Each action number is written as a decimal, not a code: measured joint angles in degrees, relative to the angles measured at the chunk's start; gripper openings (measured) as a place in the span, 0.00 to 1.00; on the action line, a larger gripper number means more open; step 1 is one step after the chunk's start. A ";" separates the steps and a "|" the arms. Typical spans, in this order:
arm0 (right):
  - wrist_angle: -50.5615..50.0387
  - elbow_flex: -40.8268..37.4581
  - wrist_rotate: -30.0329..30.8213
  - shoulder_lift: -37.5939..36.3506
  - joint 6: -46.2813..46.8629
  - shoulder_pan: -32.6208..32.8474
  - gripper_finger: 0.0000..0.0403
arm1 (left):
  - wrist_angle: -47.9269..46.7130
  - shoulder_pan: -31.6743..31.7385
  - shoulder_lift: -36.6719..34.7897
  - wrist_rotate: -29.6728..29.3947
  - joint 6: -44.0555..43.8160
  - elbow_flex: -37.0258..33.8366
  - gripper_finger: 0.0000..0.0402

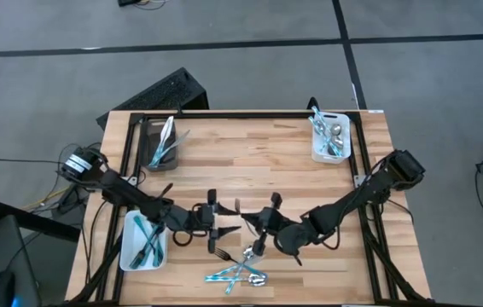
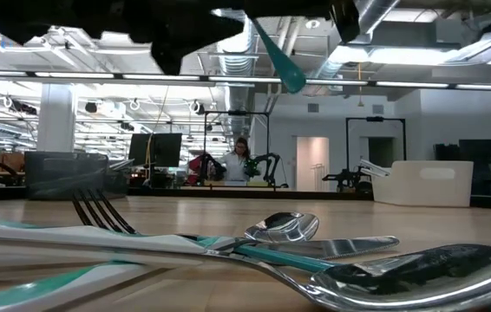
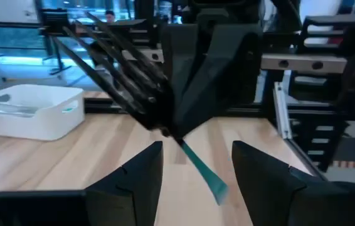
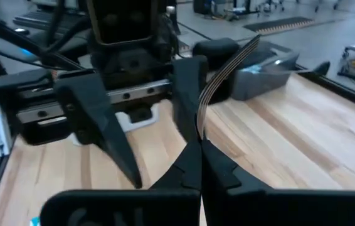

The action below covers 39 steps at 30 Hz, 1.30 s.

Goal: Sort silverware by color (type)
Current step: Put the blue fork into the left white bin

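In the low view, the nearest spoon (image 2: pixel 419 273) is blurred and cut off by the edge.

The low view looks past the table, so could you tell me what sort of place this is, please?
Most likely a robotics lab or workshop: exposed ceiling ducts, monitors on benches, and another robot arm beside a person in the background.

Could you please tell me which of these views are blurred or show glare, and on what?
Low view: the nearest spoon is soft and glints with ceiling light, while the room behind is sharp. Left wrist view: the fork held by the right gripper is blurred, and its own fingers are dim. Right wrist view: the tines are crisp, the left gripper soft. High view: evenly lit, the table without glare.
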 joint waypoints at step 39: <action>10.95 0.04 -8.73 -0.75 -14.66 -0.28 0.19 | -13.40 3.97 -3.41 15.11 -3.82 2.14 0.00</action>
